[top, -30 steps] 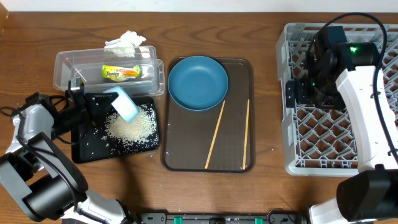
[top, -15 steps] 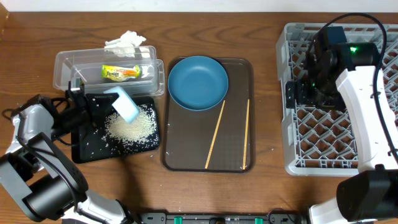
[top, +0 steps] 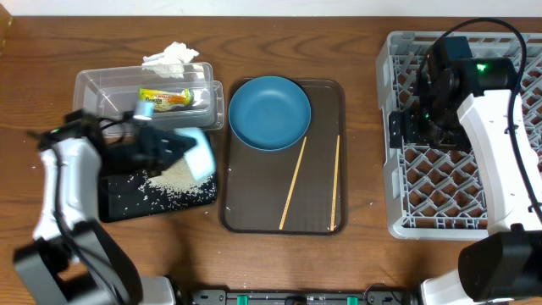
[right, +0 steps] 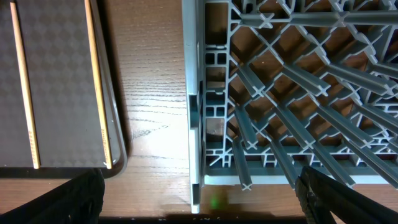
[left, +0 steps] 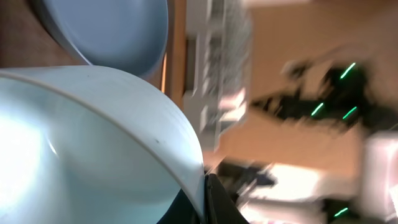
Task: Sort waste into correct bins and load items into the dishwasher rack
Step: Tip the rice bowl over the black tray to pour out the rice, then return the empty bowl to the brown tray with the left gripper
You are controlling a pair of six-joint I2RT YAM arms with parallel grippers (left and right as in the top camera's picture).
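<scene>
Left gripper (top: 169, 146) is clamping the tilted bowl (top: 200, 154) over the black tray (top: 114, 195), 9 o'clock.
Bowl has already shed its rice (top: 174, 176) there and is moving away; right gripper (right: 199, 193), jaws apart, is hovering over the rack (top: 440, 195), 3 o'clock.

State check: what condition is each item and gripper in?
bowl, raised over the black tray
left gripper, shut on the bowl
rice, loose heap on the black tray
snack wrapper, lying inside the clear tub
tissue, crumpled, outside the clear tub, behind it
plate, empty, on the brown tray
chopsticks, lying flat on the brown tray
rack, empty where visible
right gripper, open, empty, over the rack's edge
</scene>
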